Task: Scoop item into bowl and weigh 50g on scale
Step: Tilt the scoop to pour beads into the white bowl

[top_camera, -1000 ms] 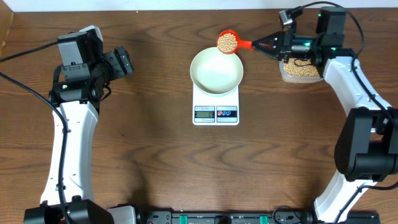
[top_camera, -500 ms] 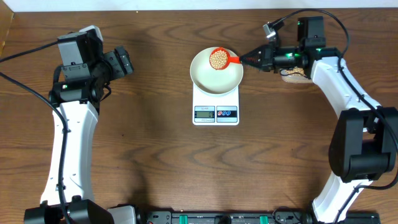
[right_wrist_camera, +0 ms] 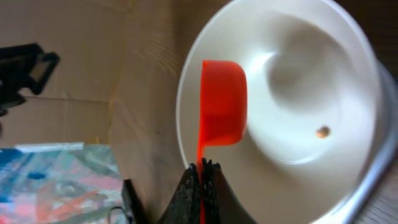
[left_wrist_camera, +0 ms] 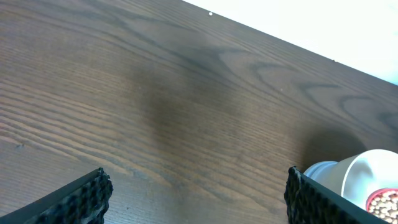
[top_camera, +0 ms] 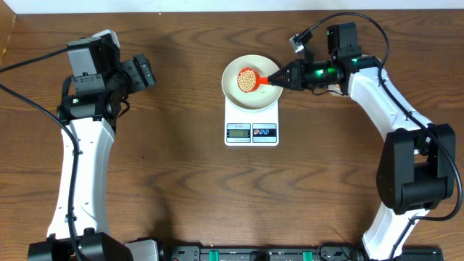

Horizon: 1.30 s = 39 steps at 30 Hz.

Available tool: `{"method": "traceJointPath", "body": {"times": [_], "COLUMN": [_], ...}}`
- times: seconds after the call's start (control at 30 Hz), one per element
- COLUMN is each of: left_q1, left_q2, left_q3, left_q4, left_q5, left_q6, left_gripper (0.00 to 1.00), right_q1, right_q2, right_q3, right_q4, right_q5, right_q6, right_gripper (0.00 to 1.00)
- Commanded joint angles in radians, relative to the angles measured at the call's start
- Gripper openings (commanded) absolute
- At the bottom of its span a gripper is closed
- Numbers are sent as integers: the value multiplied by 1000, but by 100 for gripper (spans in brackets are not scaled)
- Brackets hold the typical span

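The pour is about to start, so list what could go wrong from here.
The right fingers pinch only the thin handle end of the red scoop; tipping could twist it and spill beans outside the white bowl.
The scoop looks full; dumping it all may overshoot the target on the scale, whose display reads 0.
If the scoop touches the bowl, it might skew the reading.

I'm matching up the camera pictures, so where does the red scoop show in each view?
Overhead: red scoop over the white bowl, upper centre.
Left wrist: bottom right corner, in the bowl, holding beans.
Right wrist: centre, side-on, above the bowl.
Shared landmark: the white bowl, in all three views.
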Motion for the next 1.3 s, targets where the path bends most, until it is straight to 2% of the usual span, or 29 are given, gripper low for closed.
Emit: {"method": "traceJointPath", "body": {"times": [0.0,0.9,1.27], "left_q1": [2,2,2], "left_q2": [-2,-2,-2], "left_q3": [9,9,9], "left_q4": [-3,-3,-3], "left_q5": [-10,-10,-10], "left_q6": [13,13,13], "left_gripper": [91,91,91], "right_q1": [23,154,208], "right_q2": [-14,-53,-57], "right_q3": [26,227,241], "right_q4": [-25,-254,-290], "right_q5": [83,497,627], "right_q6": [-53,-213,-266], "right_gripper": [1,1,1]}}
